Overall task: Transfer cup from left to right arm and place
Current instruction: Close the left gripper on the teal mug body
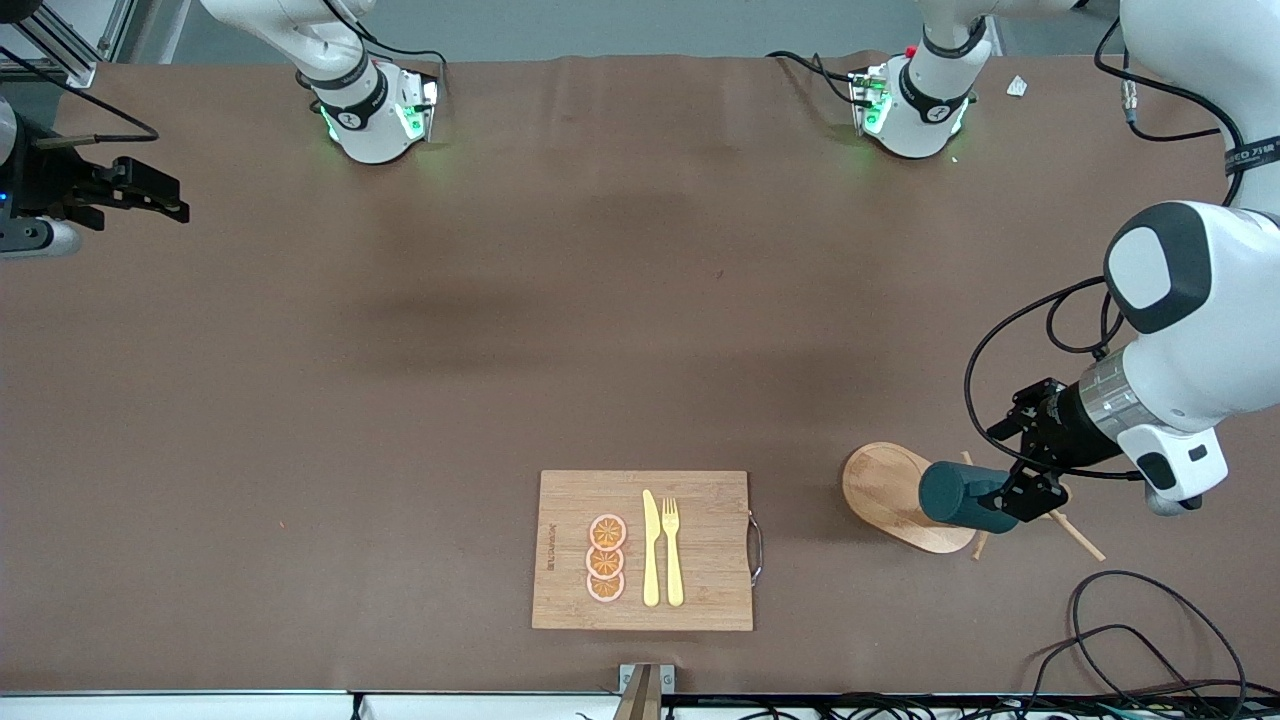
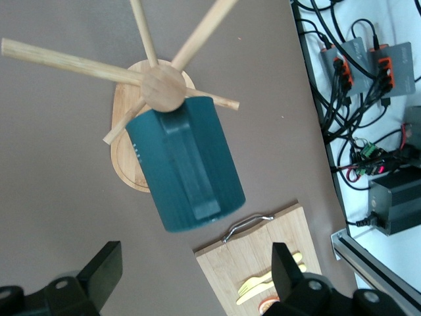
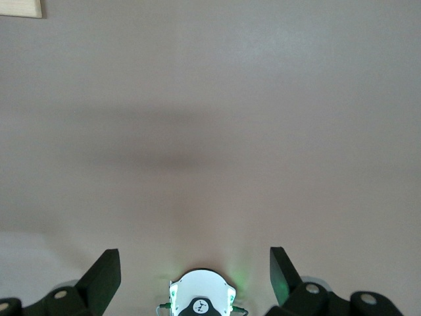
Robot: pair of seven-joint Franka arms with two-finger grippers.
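1. The cup (image 1: 958, 494) hangs on a peg of the wooden rack (image 1: 893, 495), tipped on its side, up off the counter (image 1: 400, 400).
2. The rack stands toward the left arm's end of the counter, beside the cutting board (image 1: 642, 550).
3. In the left wrist view the cup (image 2: 186, 162) shows its handle, and the rack's round top (image 2: 164, 87) sits just above it with pegs sticking out all round.
4. The left pincer (image 1: 1020, 490) is right at the cup, over the rack's base. Its two fingers (image 2: 102, 270) are spread wide, one on each side of the cup's line. They do not squeeze the cup yet.
5. The right pincer (image 1: 150, 195) waits over the counter at the right arm's end, well apart from the cup. Its fingers (image 3: 105, 273) are spread wide too and hold nothing.
6. On the board lie three orange slices (image 1: 606, 558), a yellow knife (image 1: 651, 548) and a yellow fork (image 1: 672, 550).
7. I think this is the first step: the left arm is getting ready to take the cup off the rack.
8. Next, the left pincer should slide around the cup, press shut on it, and pull it off along the peg.
9. It must go gently, or the rack could tip.
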